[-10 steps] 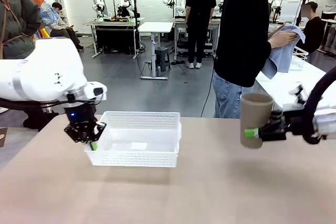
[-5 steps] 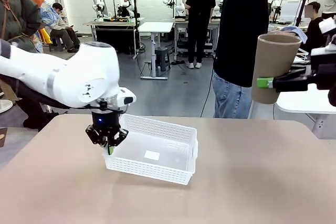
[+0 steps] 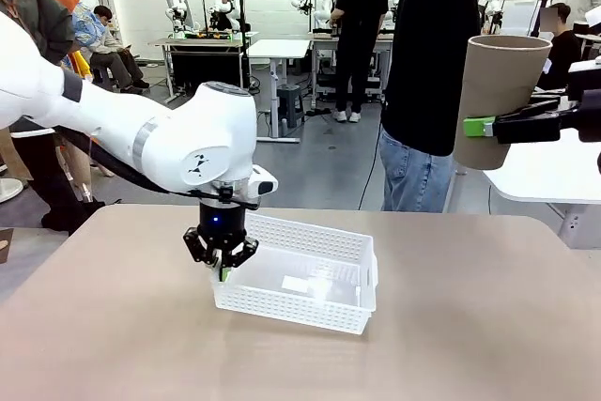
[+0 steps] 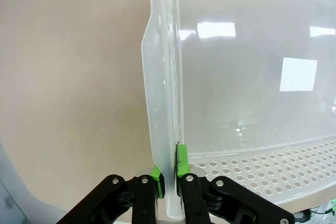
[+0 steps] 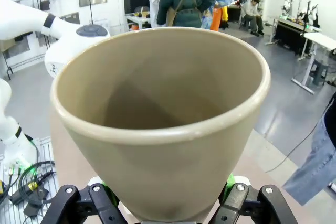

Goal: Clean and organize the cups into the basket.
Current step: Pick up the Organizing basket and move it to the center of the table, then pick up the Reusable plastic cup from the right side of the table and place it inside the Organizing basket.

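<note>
The broad tan table [image 3: 470, 326] carries the low white perforated plastic basket [image 3: 291, 300] near its centre, skewed. The tall tan-brown matte cup [image 3: 495, 91] hangs upright, high off the table at 2 o'clock in the front view. It is held by the right gripper [image 3: 481, 127], whose green pads are spread around its wall. The left gripper [image 3: 223, 268], pressed together, pinches the basket's 9 o'clock rim.

- The white plastic basket [image 3: 291, 312], mid-table, is gleaming: its smooth, glossy floor is catching the ceiling lights, and its walls are perforated.
- The tan cup [image 3: 496, 100], at right, is looking matt and smooth.
- The table [image 3: 470, 326] is showing a matt beige top.
- The left arm [image 3: 202, 143] is shining in a smooth white shell.
- The left gripper [image 4: 168, 169] is showing matt black links and green pads [image 4: 181, 160].
</note>
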